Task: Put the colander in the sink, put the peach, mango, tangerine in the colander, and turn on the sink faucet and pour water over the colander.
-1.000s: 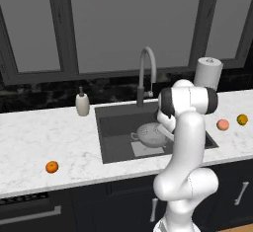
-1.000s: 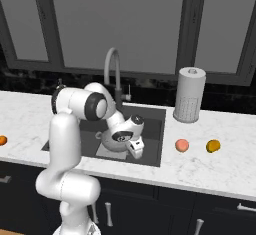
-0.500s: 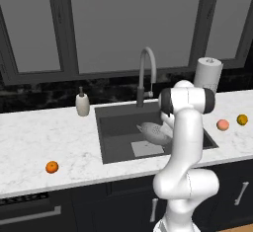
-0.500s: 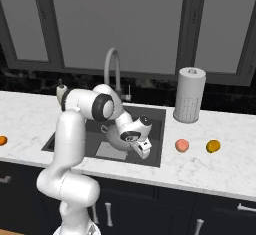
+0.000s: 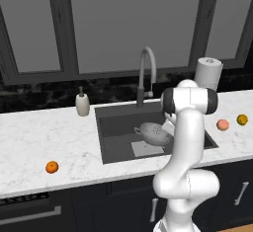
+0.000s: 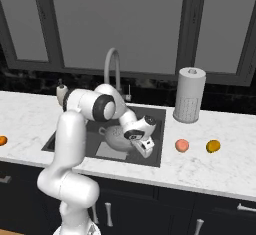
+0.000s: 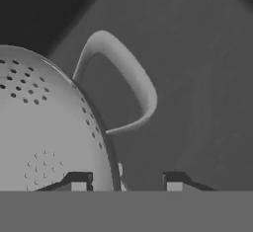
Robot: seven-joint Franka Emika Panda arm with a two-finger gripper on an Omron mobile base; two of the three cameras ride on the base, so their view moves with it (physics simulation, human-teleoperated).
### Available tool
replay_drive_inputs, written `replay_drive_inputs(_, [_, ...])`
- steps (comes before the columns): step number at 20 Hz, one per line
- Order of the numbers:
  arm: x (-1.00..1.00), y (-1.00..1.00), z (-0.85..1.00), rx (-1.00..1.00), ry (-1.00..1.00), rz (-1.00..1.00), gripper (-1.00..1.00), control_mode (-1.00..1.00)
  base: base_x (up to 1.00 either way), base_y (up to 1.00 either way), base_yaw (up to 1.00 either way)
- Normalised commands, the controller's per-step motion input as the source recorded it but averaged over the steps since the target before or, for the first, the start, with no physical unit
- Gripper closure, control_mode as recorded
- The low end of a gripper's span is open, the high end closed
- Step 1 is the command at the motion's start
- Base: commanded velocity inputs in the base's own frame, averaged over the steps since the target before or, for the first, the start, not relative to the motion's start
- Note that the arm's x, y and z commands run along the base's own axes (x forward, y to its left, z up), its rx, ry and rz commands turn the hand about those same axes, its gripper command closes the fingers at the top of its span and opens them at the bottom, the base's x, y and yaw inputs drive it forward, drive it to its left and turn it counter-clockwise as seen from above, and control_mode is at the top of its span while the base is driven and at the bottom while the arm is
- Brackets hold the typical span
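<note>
The perforated silver-grey metal colander [image 5: 154, 133] now lies tilted in the dark grey rectangular sink [image 5: 114, 125], on its floor. The tool [image 7: 122, 182] has parted since a second ago; its tips straddle the colander's rim beside the loop handle [image 7: 129, 85].

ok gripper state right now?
Gripper: open, jaws apart either side of the colander rim, not gripping it.
</note>
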Motion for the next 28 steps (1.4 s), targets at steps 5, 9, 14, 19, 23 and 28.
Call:
replay_drive_inputs(5, [-0.29,-0.02,0.25,0.09,-0.16,0.04,-1.00,-1.00,0.00,0.00,0.00])
replay_drive_inputs(9, [-0.46,-0.11,0.78,0.17,-0.24,0.08,-1.00,-1.00,0.00,0.00,0.00])
replay_drive_inputs(14, [-0.31,-0.02,1.00,0.14,-0.20,0.10,-1.00,-1.00,0.00,0.00,0.00])
replay_drive_inputs(19, [-0.44,0.39,1.00,0.01,-0.22,0.05,-1.00,-1.00,0.00,0.00,0.00])
replay_drive_inputs(23, [-0.65,0.86,1.00,-0.04,-0.10,0.00,-1.00,-1.00,0.00,0.00,0.00])
replay_drive_inputs(28, [-0.93,0.93,1.00,-0.13,0.00,0.00,-1.00,-1.00,0.00,0.00,0.00])
